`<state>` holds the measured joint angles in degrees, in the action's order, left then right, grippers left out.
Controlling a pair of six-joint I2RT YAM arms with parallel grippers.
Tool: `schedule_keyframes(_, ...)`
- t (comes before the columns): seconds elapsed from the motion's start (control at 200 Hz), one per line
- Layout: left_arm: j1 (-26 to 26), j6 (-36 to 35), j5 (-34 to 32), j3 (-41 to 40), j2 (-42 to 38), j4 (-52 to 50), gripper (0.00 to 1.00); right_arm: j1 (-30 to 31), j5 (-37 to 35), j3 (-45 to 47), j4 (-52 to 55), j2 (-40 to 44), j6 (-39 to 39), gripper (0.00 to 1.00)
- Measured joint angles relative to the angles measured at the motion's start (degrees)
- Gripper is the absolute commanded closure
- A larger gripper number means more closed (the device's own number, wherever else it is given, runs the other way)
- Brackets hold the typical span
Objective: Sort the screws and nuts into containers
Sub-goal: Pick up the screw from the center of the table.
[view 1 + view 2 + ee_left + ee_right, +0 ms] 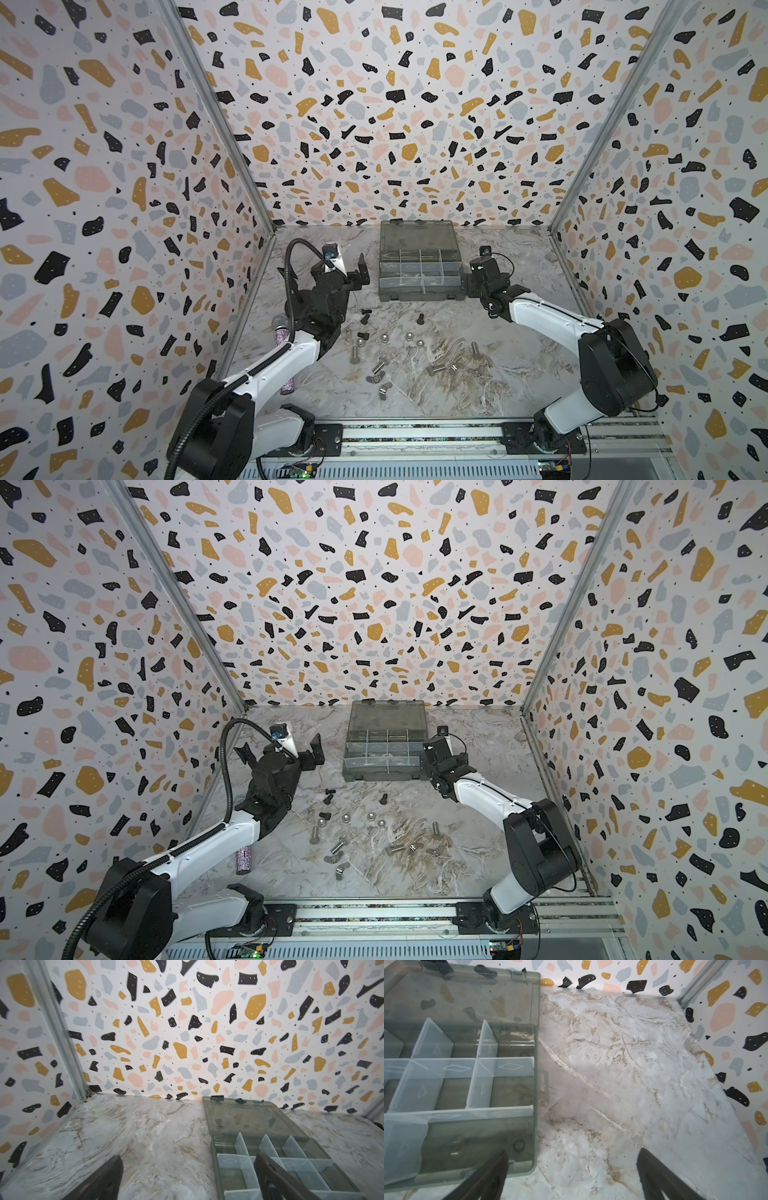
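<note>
Containers (pixel 419 270) run crosswise, lid (pixel 417 239) rearward; left fingers (pixel 104 1180), right fingers (pixel 654 1176) wide, empty.

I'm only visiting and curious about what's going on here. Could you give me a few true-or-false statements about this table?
1. The box has its lid open. True.
2. The screws and nuts are already in the box. False: they lie scattered on the table in front of it.
3. The left gripper holds a screw. False: it is open and empty.
4. The right gripper is open at the box's side. True.
5. A glittery microphone lies partly under the left arm. True.
</note>
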<state>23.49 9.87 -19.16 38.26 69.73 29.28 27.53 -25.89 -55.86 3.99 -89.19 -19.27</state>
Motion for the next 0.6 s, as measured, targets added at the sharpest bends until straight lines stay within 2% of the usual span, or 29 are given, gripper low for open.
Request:
schedule_keyframes(0.205,0.28,0.74,4.59,4.55,1.16,-6.47,0.00,0.00,6.86,0.00,1.18,0.48,-0.72,0.21)
schedule_keyframes(0.295,0.33,1.57,5.86,7.96,2.91,-11.23,0.01,0.00,9.99,0.02,2.08,1.60,-0.83,0.22)
schedule_keyframes(0.345,0.33,2.03,6.82,10.29,4.57,-13.73,0.04,0.00,11.58,0.09,2.16,2.27,-0.83,0.16)
schedule_keyframes(0.355,0.33,2.16,6.99,10.84,5.01,-14.36,0.05,0.00,11.93,0.11,2.19,2.47,-0.85,0.12)
schedule_keyframes(0.365,0.33,2.21,7.21,11.41,5.40,-14.88,0.06,0.00,12.39,0.13,2.21,2.62,-0.81,0.03)
schedule_keyframes(0.375,0.33,2.36,7.37,11.72,5.70,-15.19,0.06,0.00,12.81,0.17,2.25,2.80,-0.87,0.00)
schedule_keyframes(0.496,0.74,4.50,9.88,14.69,10.01,-19.19,0.15,0.00,16.63,0.70,3.15,4.83,-0.79,0.01)
schedule_keyframes(0.601,2.32,6.12,11.41,14.05,11.54,-22.14,0.16,0.02,19.85,0.72,4.20,5.60,-0.76,0.01)
